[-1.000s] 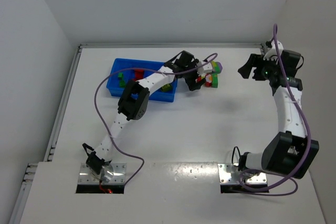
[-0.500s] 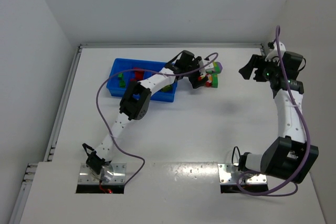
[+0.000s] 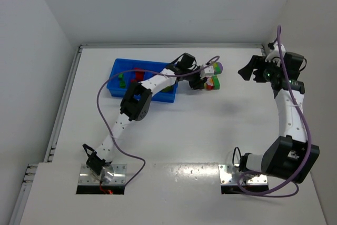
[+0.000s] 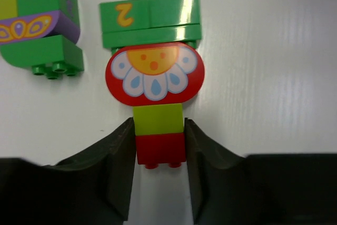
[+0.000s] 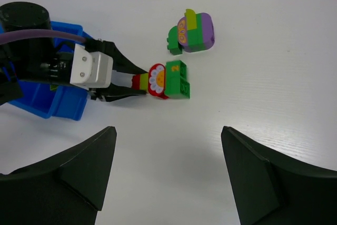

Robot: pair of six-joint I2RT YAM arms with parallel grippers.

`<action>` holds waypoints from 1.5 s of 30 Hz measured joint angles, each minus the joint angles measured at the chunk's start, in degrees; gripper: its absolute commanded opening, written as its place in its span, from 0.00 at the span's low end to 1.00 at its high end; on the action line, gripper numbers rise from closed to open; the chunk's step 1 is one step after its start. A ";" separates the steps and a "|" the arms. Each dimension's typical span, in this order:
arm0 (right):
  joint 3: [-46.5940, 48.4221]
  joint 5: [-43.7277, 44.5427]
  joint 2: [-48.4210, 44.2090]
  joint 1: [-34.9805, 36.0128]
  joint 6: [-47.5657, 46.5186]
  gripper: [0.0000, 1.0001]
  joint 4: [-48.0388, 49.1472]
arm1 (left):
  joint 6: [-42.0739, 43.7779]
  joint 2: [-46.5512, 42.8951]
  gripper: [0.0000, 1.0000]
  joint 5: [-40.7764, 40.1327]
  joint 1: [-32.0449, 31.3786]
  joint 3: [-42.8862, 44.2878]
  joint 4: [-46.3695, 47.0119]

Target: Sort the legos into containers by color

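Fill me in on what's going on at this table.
Two robot arms are over a table with lego bricks. The left pincer has its fingers against both sides of the red and yellow-green end of a flower clump. The clump lies on the table just beside the blue tray, which already holds some red and green bricks. A second, purple-and-green clump lies nearby, untouched. The right pincer hangs open above the table, holding nothing.

place: robotics lab | evidence: white walls; arm base plates bolted to table
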 measured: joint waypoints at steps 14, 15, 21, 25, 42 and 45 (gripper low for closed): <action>-5.31 -16.15 10.21 0.28 7.85 0.83 2.16 | 0.96 -30.97 0.11 3.56 -0.31 -43.45 -0.48; -6.12 -17.94 11.58 0.50 8.87 0.83 2.43 | 0.74 -34.01 0.11 3.30 -0.37 -46.10 -0.22; -8.17 -29.49 19.30 5.01 11.13 0.83 1.57 | -1.16 -46.82 0.10 0.04 -1.70 -53.16 4.20; -7.87 -35.87 22.16 10.01 10.93 0.83 1.36 | -1.79 -50.03 0.10 -1.95 -3.28 -53.62 6.29; -1.68 -41.92 26.10 15.06 11.39 0.06 1.95 | -2.60 -50.42 0.10 -5.03 -5.14 -53.94 8.07; -2.08 -42.49 26.10 14.12 11.10 0.02 1.86 | -2.62 -50.42 0.10 -5.16 -5.16 -54.25 8.68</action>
